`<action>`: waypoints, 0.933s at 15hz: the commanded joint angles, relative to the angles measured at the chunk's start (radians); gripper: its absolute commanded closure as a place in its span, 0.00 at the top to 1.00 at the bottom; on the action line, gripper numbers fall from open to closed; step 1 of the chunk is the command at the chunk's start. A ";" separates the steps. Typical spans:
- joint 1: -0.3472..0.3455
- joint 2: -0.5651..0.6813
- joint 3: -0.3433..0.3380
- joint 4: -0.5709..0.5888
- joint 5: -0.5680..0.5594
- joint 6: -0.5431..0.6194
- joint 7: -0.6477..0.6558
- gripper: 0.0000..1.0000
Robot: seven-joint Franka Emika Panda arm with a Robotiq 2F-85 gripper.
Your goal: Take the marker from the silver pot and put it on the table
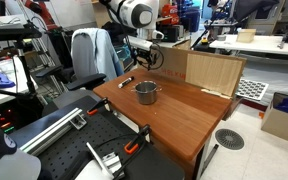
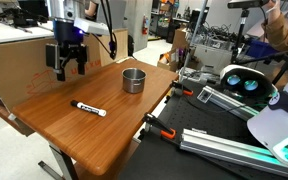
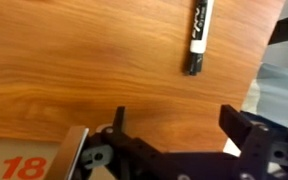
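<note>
On the table, the marker; the silver pot well apart

I see the dark marker lying flat on the bare reddish-brown counter, outside and apart from the upright shiny silver pot, at roughly its 8 o'clock.

Setting identified as a robotics lab or workshop. Aluminium rails and orange-handled clamps are seen at the edge of the wooden table. White tables loaded with equipment are noted behind, with a cardboard box and a jacket-draped office chair nearby
</note>
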 commanded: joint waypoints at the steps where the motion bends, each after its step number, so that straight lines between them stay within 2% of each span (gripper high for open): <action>1: 0.013 -0.105 -0.002 -0.061 -0.026 0.011 0.006 1.00; 4: 0.021 -0.193 -0.003 -0.097 -0.029 -0.018 0.006 1.00; 5: 0.017 -0.139 0.003 -0.046 -0.006 -0.007 0.002 1.00; 7: 0.018 -0.180 0.002 -0.076 -0.006 -0.014 0.002 1.00; 14: 0.018 -0.183 0.001 -0.090 -0.007 -0.014 0.002 1.00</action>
